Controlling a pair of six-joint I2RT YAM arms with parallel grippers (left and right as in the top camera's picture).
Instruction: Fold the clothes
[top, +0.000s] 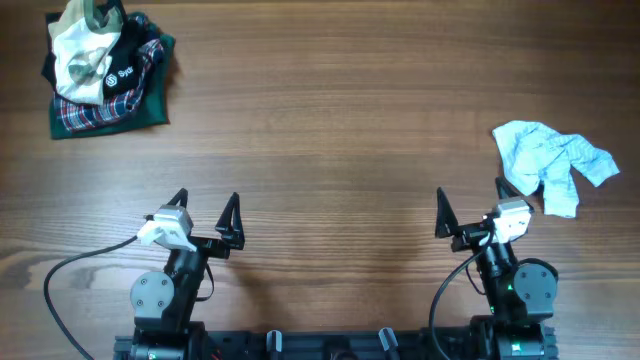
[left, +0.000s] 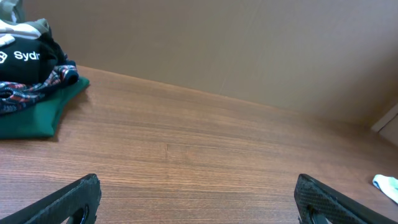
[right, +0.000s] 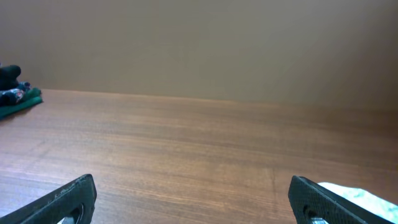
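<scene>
Two sets of jaws are standing wide apart and empty as I am viewing the table (top: 330, 120) remotely. Well ahead and left of the left gripper (top: 207, 198), the clothes (top: 78, 52) are lying crumpled atop a pile, touching a black shirt (top: 126, 68) and a green garment (top: 115, 110). Just ahead and right of the right gripper (top: 470, 193), a pale blue garment (top: 548, 160) is lying bunched.

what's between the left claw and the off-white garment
From the left claw: bare table, then the green cloth and black shirt beside the off-white garment, per the overhead view.
</scene>
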